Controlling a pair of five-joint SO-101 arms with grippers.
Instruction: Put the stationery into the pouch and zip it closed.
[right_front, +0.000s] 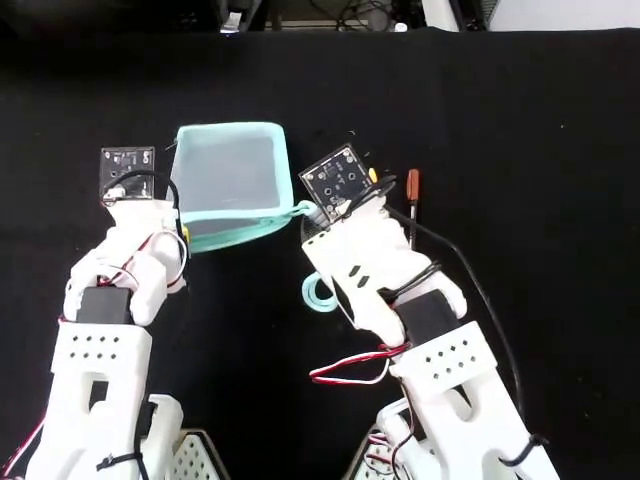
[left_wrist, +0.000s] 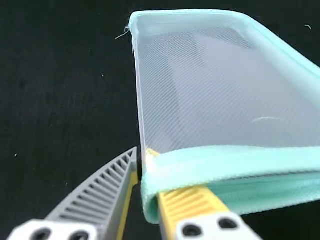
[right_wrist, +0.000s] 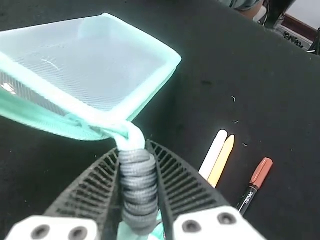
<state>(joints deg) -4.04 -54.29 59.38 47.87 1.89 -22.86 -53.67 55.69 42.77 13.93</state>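
A mint-green mesh pouch (right_front: 228, 170) is held above the black table, its zipper edge towards the arms. My left gripper (right_front: 183, 228) is shut on the pouch's (left_wrist: 215, 90) near left corner, the mint band (left_wrist: 210, 162) pinched between its grey and yellow fingers (left_wrist: 190, 202). My right gripper (right_front: 310, 212) is shut on the grey braided zipper pull cord (right_wrist: 136, 185) at the pouch's (right_wrist: 85, 65) near right corner. A brown marker (right_wrist: 256, 180) lies outside the pouch beside a white stick (right_wrist: 214, 152) and a yellow stick (right_wrist: 224, 159). From above, the marker (right_front: 412, 186) is just right of my right gripper.
A mint loop (right_front: 318, 293) hangs below the right arm's wrist. Red and black cables run along the right arm (right_front: 440, 360). The black table (right_front: 540, 150) stretches open to the right and behind the pouch.
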